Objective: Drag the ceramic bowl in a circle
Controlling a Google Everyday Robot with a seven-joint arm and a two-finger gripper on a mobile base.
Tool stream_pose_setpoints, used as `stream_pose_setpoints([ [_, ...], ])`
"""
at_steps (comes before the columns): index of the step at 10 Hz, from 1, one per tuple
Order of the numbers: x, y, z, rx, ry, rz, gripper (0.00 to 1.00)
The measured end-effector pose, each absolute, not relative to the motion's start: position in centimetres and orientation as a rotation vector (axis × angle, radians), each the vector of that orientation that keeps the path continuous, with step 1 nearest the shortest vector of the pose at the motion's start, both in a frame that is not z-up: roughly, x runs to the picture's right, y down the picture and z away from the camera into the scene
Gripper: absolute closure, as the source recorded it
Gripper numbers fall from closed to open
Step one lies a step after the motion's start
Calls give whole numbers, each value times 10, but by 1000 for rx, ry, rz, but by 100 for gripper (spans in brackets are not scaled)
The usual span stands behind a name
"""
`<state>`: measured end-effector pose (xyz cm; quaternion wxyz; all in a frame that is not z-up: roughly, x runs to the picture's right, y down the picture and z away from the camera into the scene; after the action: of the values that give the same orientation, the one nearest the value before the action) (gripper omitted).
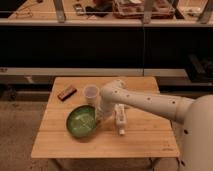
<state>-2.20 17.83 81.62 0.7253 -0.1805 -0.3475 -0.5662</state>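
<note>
Fingers on the gripper (99, 116) are masked by the wrist above them, so I cannot tell whether they are apart or pinched. The gripper points straight down at the right rim of the ceramic bowl (80, 121), touching it or nearly so. That is probably the hold a drag needs, since a grip on the edge lets the bowl slide without lifting. The bowl sits upright, left of centre on the wooden table (145, 142). The translucent cup (91, 92) stands just above it in the frame, near enough that a wide circle could knock it. A dark rectangular block (66, 93) lies further to the upper left. The white arm (150, 102) reaches in from the lower right.
</note>
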Motion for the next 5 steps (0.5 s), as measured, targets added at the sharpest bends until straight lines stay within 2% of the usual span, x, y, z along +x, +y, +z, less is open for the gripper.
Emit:
stream_pose_setpoints([
  [5,30,231,779,-452,-691,-1283,100],
])
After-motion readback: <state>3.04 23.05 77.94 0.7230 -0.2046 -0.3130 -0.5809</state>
